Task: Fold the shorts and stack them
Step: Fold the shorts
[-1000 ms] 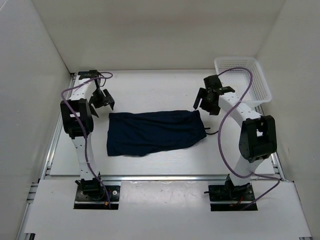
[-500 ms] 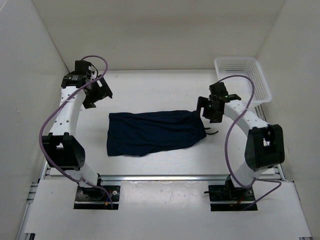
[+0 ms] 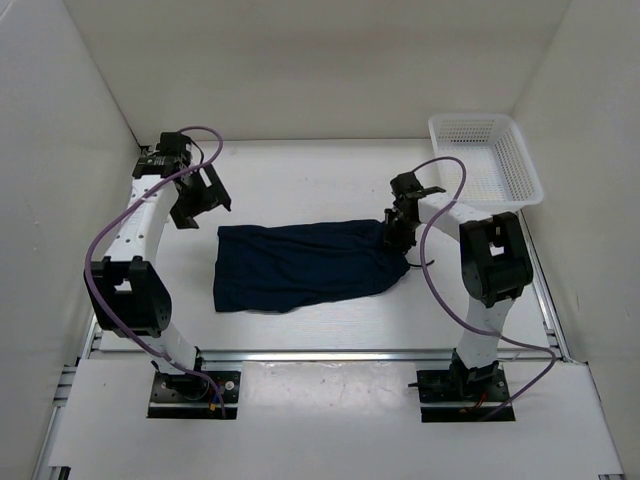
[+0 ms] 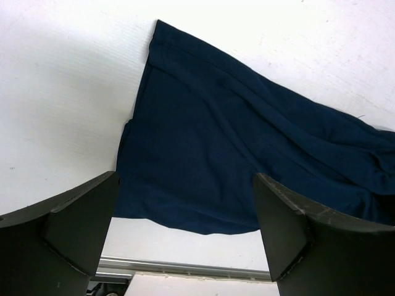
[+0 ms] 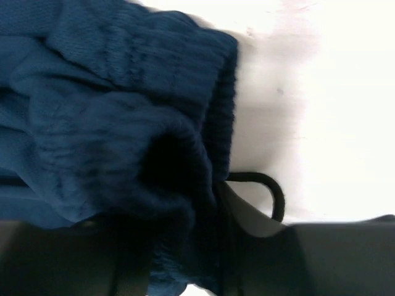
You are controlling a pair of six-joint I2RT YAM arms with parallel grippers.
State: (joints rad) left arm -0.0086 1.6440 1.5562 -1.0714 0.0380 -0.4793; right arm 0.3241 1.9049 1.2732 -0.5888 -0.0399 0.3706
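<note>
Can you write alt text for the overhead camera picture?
Dark navy shorts lie flat on a white table; the right gripper grips their waistband end, the left gripper hovers open near the other end.

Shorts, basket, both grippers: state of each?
shorts: flat on the table, right end bunched up
right gripper: shut on the shorts
left gripper: open, empty, clear of the shorts
basket: empty, far right corner

No text, label or number is readable.
</note>
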